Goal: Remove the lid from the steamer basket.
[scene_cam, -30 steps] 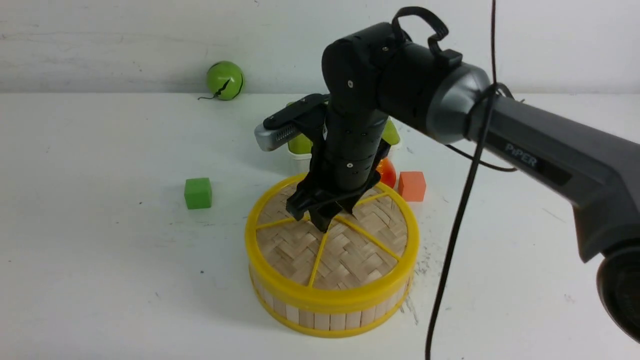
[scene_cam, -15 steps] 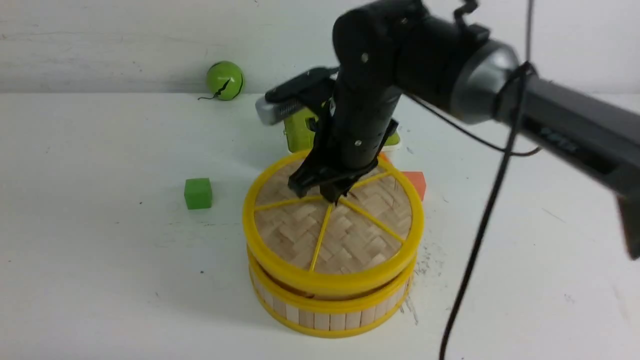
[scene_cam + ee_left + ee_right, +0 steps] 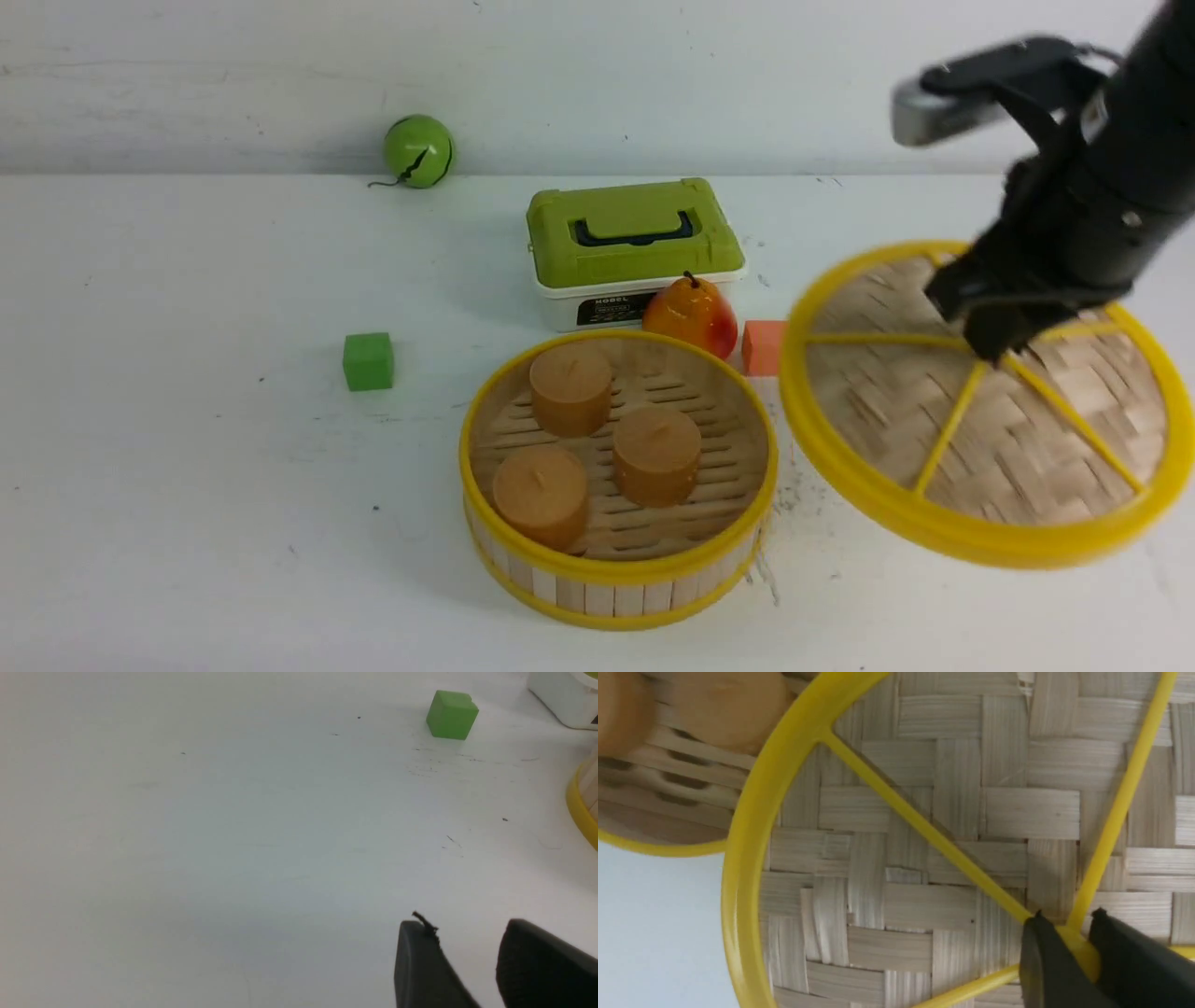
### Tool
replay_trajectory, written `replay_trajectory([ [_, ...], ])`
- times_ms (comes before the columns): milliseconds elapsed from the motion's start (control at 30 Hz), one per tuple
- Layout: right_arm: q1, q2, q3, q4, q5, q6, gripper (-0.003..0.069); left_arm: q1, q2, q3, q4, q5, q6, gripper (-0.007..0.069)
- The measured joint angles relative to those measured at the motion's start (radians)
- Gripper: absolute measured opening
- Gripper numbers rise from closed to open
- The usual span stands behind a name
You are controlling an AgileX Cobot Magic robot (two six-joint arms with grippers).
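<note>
Front and wrist views, lid removal. The right end effector (image 3: pixel 994 350) is closed narrowly on the small centre knob where the yellow spokes meet, and so carries the lid (image 3: pixel 980 439) by that one point; the right wrist view shows the two dark fingers either side of the hub (image 3: pixel 1066 933). The lid hangs clear of the steamer basket (image 3: pixel 616 583), off to the robot's right of it, tilted with its near rim lowest (whether that rim touches the bench (image 3: pixel 187 467) cannot be told, and this part of the picture is blurred). The basket stands open near the middle of the bench with three brown cylinders (image 3: pixel 570 387) on its slatted floor. The left end effector (image 3: pixel 467 956) hovers over bare bench with its fingers apart, holding nothing. Behind the basket are a green box (image 3: pixel 635 233), a pear (image 3: pixel 691 317) and an orange cube (image 3: pixel 764 347).

Hazards, as judged: the grip is a pinch on a small knob far from the wide rim, so the lid may swing or twist between the fingers, or slide out if carried quickly. The low near rim could strike the bench first on descent and lever the knob out of the grip. The lid's inner edge lies near the orange cube and the basket rim, so any drift toward them could knock either. Released from a height or at this tilt, the disc could land on edge and roll.
</note>
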Motion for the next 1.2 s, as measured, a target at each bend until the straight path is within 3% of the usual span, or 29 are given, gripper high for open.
replay_trajectory([
  [200,-0.112,0.047,0.231,0.054,-0.246,0.0,0.0106,0.0,0.0,0.0,0.0,0.0,0.0,0.0239],
  [533,-0.118,0.189,0.273,0.068,-0.437,-0.001,0.0125,0.0,0.0,0.0,0.0,0.0,0.0,0.0239],
  [733,-0.118,0.164,0.271,0.069,-0.431,-0.002,0.0291,0.0,0.0,0.0,0.0,0.0,0.0,0.0239],
  [833,-0.118,0.089,0.271,0.083,-0.408,-0.003,0.0308,0.0,0.0,0.0,0.0,0.0,0.0,0.0239],
  [967,-0.118,-0.137,0.309,0.122,-0.412,-0.023,0.0246,0.0,0.0,0.0,0.0,0.0,0.0,0.0239],
  [1067,-0.118,-0.41,0.412,0.177,-0.46,-0.057,0.0108,0.0,0.0,0.0,0.0,0.0,0.0,0.0239],
  [1200,-0.118,-0.67,0.538,0.256,-0.503,-0.102,-0.0012,0.0,0.0,0.0,0.0,0.0,0.0,0.0239],
])
